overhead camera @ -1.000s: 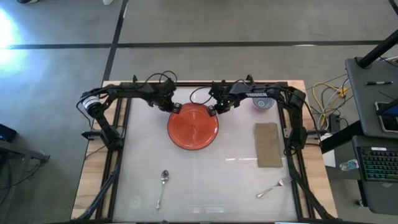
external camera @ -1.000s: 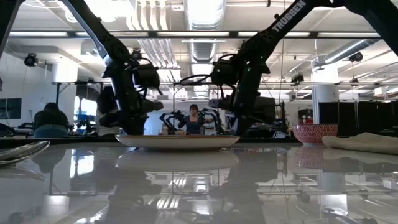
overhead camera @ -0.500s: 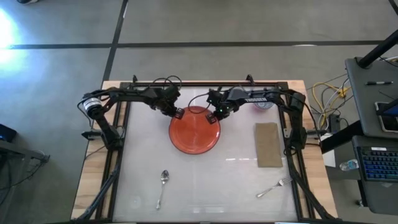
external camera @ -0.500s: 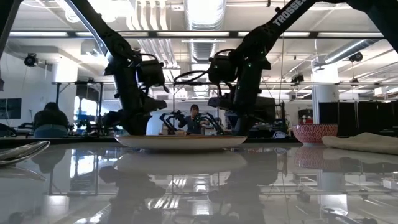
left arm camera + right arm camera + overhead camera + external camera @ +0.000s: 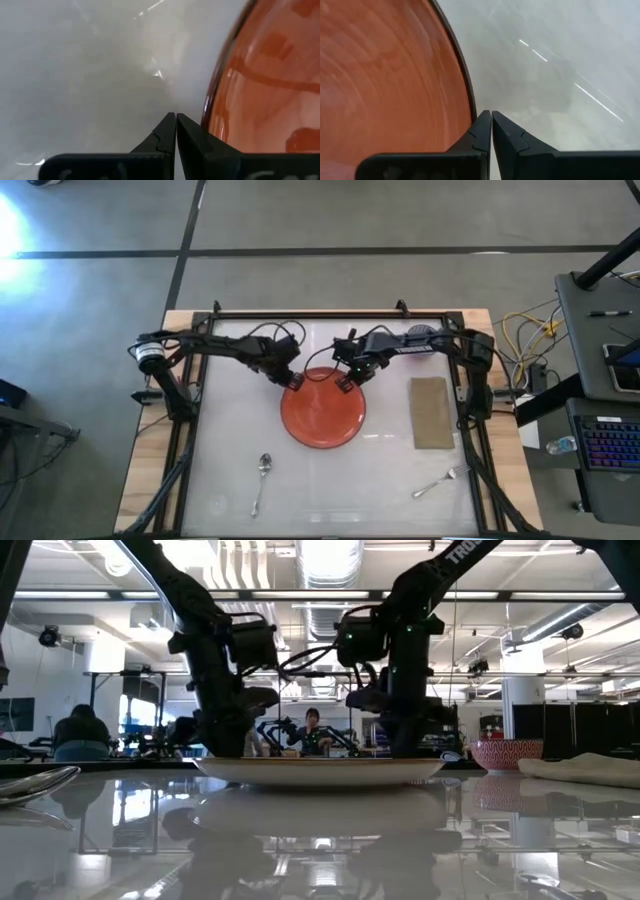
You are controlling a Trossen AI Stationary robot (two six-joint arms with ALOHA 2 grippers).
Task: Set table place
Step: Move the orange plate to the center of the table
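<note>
Red plate (image 5: 323, 415) flat at centre of white tabletop (image 5: 230, 430). Left hand (image 5: 293, 380) and right hand (image 5: 343, 382), both closed and empty, tips at plate's far rim, one either side. Spoon (image 5: 262, 472), fork (image 5: 442, 480) near front edge; napkin (image 5: 431, 412) right of plate; bowl (image 5: 505, 754) at far right corner.

On the table (image 5: 230, 430), the plate (image 5: 323, 412) lies mid-table, the napkin (image 5: 431, 412) to its right, spoon (image 5: 262, 475) and fork (image 5: 441, 480) nearer the front.
</note>
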